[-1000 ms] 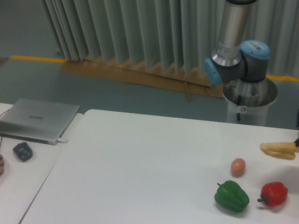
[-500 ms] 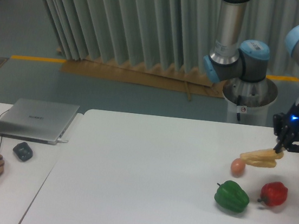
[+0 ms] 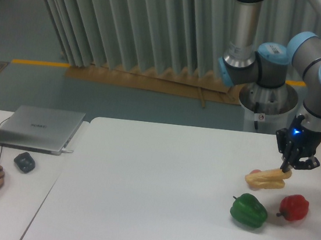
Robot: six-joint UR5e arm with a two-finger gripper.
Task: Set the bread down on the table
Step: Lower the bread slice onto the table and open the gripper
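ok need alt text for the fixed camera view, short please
A robot arm's hand holds a slice of bread well above a white table, over a small orange ball that is mostly hidden behind it. A green pepper and a red pepper lie nearby; a laptop sits on a side desk.

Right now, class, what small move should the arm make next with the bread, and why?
Probably carry it a little further left before lowering. The gripper holds the bread above the table, right over the egg and close to the green pepper.
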